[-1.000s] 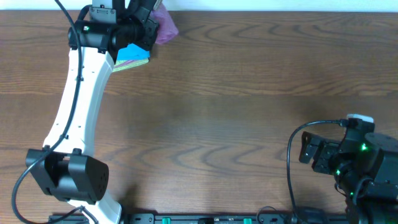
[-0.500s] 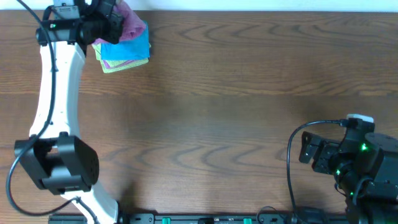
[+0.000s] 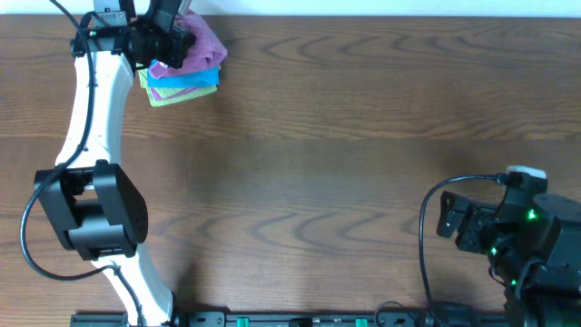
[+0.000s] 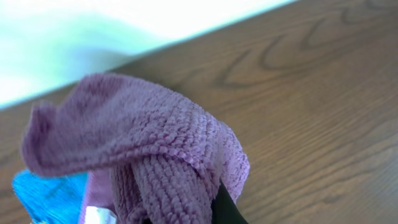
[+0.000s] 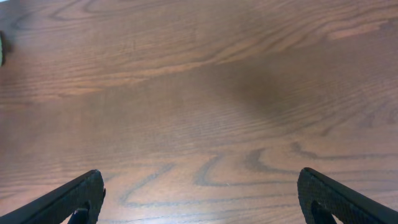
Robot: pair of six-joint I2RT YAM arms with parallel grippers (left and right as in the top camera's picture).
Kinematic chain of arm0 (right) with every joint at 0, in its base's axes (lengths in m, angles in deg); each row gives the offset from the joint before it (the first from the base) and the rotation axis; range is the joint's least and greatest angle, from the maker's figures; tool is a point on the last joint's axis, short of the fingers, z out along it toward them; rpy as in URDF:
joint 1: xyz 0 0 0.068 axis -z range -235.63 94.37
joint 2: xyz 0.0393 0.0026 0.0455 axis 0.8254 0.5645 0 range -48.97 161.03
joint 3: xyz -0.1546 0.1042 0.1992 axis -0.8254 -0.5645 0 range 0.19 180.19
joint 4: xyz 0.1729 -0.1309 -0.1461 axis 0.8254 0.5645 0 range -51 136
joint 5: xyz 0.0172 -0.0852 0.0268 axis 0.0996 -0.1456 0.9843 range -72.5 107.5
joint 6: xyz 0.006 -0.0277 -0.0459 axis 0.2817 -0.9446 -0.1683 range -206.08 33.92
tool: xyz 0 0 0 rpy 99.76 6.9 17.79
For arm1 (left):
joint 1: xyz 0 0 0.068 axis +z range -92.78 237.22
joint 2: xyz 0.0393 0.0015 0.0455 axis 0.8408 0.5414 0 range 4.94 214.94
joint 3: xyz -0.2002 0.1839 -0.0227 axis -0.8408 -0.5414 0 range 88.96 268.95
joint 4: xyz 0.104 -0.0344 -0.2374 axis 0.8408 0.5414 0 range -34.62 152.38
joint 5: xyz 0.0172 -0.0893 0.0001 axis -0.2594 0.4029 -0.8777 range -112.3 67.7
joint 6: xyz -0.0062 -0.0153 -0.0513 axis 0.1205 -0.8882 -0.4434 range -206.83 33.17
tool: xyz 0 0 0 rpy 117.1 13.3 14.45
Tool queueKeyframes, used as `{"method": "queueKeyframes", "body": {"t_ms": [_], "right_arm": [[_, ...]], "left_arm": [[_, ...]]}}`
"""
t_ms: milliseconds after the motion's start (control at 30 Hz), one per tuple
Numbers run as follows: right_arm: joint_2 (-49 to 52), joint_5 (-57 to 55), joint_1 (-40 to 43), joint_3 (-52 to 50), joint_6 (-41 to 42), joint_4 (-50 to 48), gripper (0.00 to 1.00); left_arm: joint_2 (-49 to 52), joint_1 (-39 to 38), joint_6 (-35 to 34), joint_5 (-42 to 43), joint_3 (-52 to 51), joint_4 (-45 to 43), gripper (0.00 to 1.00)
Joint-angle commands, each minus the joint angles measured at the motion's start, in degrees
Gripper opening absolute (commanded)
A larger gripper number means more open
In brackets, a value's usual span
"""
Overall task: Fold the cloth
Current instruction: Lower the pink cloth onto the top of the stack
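Note:
The purple-lilac cloth (image 3: 204, 47) hangs bunched from my left gripper (image 3: 179, 40) at the table's far left corner, and the gripper is shut on it. In the left wrist view the cloth (image 4: 143, 143) drapes over the fingers and hides most of them. Its small white tag (image 4: 95, 215) shows at the bottom edge, and one dark finger (image 4: 227, 209) peeks out beside the cloth. My right gripper (image 3: 446, 217) stands open at the right near edge, and in the right wrist view the right gripper (image 5: 202, 196) has only bare wood between its fingers.
Under the held cloth lies a folded bright blue cloth (image 3: 192, 83) on a yellow-green cloth (image 3: 171, 99); the blue cloth (image 4: 43, 193) also shows in the left wrist view. The table's far edge (image 3: 363, 15) runs just behind them.
My left arm swung left with the purple cloth, uncovering the blue and yellow-green stack, then came back slightly right. The right arm has not moved.

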Motion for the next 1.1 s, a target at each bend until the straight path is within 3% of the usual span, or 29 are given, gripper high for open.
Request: {"method": "queueKeyframes", "body": {"t_ms": [0,300,1067], "right_arm": [[-0.3,-0.2,0.1,-0.1,1.0,-0.2,0.99],[-0.3,-0.2,0.1,-0.1,1.0,-0.2,0.99],[-0.3,-0.2,0.1,-0.1,1.0,0.2,0.99]], "left_arm": [[-0.3,0.0,2.1,1.4,5.4,-0.5,0.05],[1.8,0.2,2.9,0.3,7.5,-3.6,0.05],[5.7,1.0,2.8,-3.8,7.5,0.6,0.06]]}}
